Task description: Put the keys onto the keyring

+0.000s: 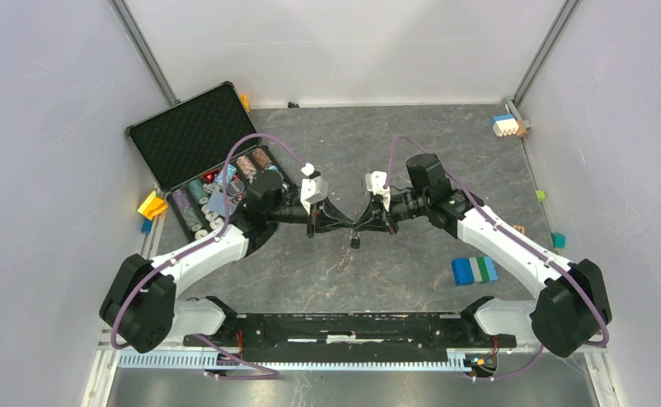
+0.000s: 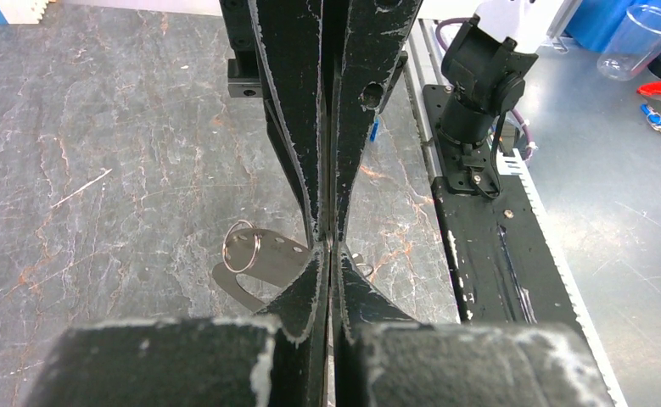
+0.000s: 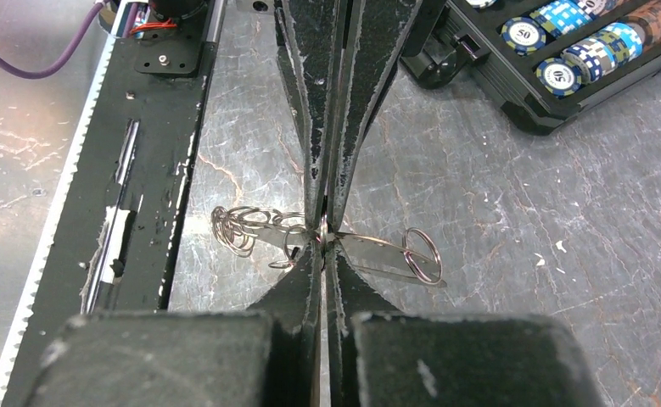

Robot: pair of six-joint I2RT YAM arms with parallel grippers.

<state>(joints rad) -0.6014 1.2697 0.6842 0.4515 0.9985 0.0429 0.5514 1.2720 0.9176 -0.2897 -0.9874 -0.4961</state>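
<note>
At the centre of the top view, the left gripper (image 1: 347, 225) and the right gripper (image 1: 362, 224) are met tip to tip above the grey marbled stone-pattern table (image 1: 394, 144). Both claws are fully closed, with no gap seen between the fingers of either one.

In the left wrist view, the flat grey metal keyring (image 2: 267, 263) is seen at the lower middle of the frame. It is pierced with small holes and is pinched at the closed tips of the left gripper (image 2: 331, 252). A round wire split ring (image 2: 242, 246) is threaded through the keyring's left end.

In the right wrist view, the keyring (image 3: 369, 250) is crossed by the closed tips of the right gripper (image 3: 322, 248) and appears to be clamped there as well. The split ring (image 3: 422, 254) is seen at the right, and a cluster of small wire rings (image 3: 238, 227) at the left.

A small dark piece (image 1: 355, 242) is seen just below the meeting point in the top view. It is too small to be identified.

An open black foam-lined case (image 1: 191, 136) holding rows of striped poker chips (image 1: 225, 191) is placed at the upper left of the top view. A blue, green and white block (image 1: 474, 270) is placed at the lower right, well apart from the grippers.
</note>
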